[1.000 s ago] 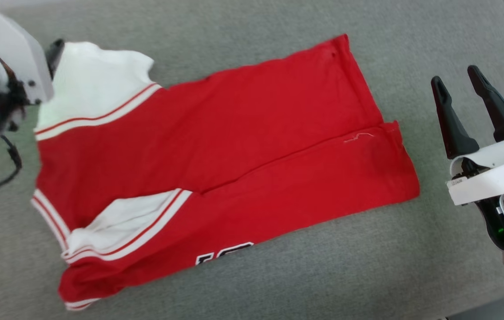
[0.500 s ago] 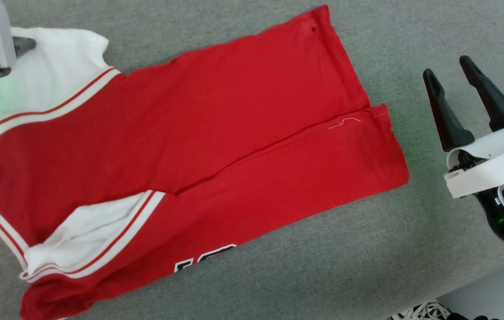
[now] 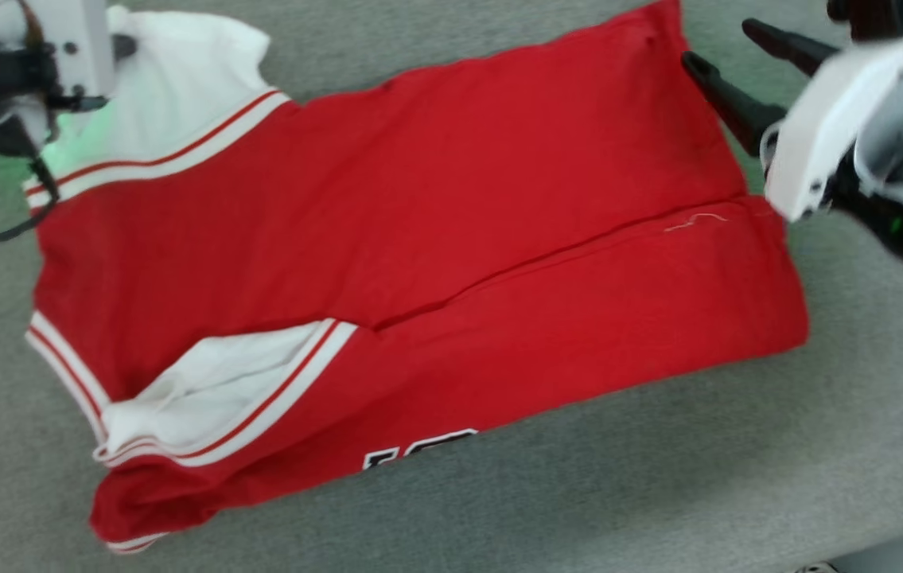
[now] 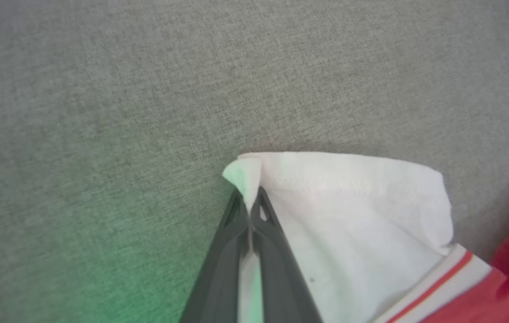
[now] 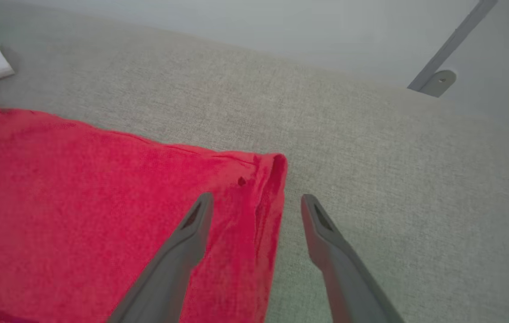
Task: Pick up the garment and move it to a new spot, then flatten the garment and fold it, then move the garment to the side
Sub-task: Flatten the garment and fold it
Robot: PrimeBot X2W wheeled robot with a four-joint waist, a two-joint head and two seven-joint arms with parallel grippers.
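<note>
The garment (image 3: 419, 239) lies half-folded on the grey counter (image 3: 658, 493). Left tool (image 4: 251, 210) pinches its white sleeve corner — right tool (image 5: 256, 198) gapes astride the red hem corner; a shallow close may catch one layer, skewing the fold

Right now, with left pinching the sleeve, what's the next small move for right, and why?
Probably lower the right gripper a little and close on the hem corner. Its jaws are open and straddle that edge of the garment, one finger over red fabric, one over the grey surface, while the left gripper is shut on the white sleeve corner.
</note>
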